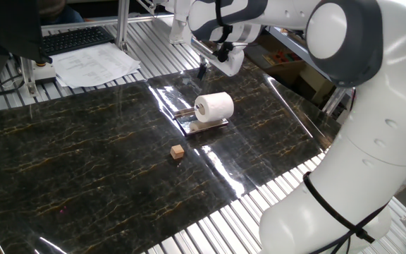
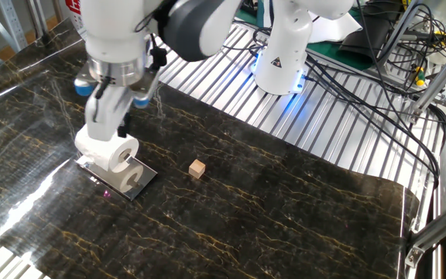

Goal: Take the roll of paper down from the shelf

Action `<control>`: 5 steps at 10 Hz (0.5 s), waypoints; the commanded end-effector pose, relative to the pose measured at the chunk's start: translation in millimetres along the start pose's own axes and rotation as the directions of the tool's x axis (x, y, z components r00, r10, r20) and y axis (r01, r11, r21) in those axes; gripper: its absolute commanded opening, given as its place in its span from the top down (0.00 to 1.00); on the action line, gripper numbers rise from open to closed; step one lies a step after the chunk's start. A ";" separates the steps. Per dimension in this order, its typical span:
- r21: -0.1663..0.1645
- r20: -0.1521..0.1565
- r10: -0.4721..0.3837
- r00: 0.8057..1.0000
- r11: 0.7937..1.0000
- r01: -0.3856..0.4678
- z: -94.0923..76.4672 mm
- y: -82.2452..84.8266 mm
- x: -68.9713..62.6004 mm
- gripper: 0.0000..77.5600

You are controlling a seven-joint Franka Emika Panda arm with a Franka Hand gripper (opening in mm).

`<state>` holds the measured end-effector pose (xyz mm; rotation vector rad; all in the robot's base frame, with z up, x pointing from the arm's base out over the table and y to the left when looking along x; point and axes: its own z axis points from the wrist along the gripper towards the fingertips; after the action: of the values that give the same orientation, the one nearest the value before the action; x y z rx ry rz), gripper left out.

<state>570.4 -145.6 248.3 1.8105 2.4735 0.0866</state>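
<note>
The roll of paper (image 1: pixel 213 106) (image 2: pixel 108 149) is seen lying on its side on the shelf (image 1: pixel 204 125) (image 2: pixel 125 181), a low shiny metal platform set on the dark marbled table (image 1: pixel 83 162) (image 2: pixel 285 209). The roll's hollow core is turned toward the camera in both views. The shelf's thin rail is seen sticking out of the roll's core in one fixed view; part of the platform top is left bare in front of the roll in the other fixed view.

The jaws (image 1: pixel 203 70) (image 2: pixel 103 124) are held above & behind the roll, w/ the white arm reaching in from the far side. In the other fixed view the gripper's white body (image 2: pixel 99 118) is seen over the roll's top; contact can't be confirmed. Nothing is seen gripped. How far the jaws are parted can't be told: in one fixed view only a small dark tip is shown, and in the other the fingers overlap.

A small tan cube (image 1: pixel 178 151) (image 2: pixel 198 169) is found on the table, near the shelf but apart from it. Printed paper sheets (image 1: pixel 94 65) and a keyboard (image 1: pixel 76 39) are seen beyond the table's edge in one fixed view. Cables (image 2: pixel 393 70) are strewn past the table in the other fixed view.
</note>
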 end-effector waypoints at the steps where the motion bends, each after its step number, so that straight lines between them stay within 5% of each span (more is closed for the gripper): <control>1: -0.032 0.003 0.084 0.996 0.996 -0.084 3.8 -0.1 -14.1 1.00; 5: -0.044 0.003 0.153 0.988 0.987 -0.152 8.4 -5.2 -29.0 1.00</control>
<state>574.7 -167.8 241.2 1.9579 2.3265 0.1374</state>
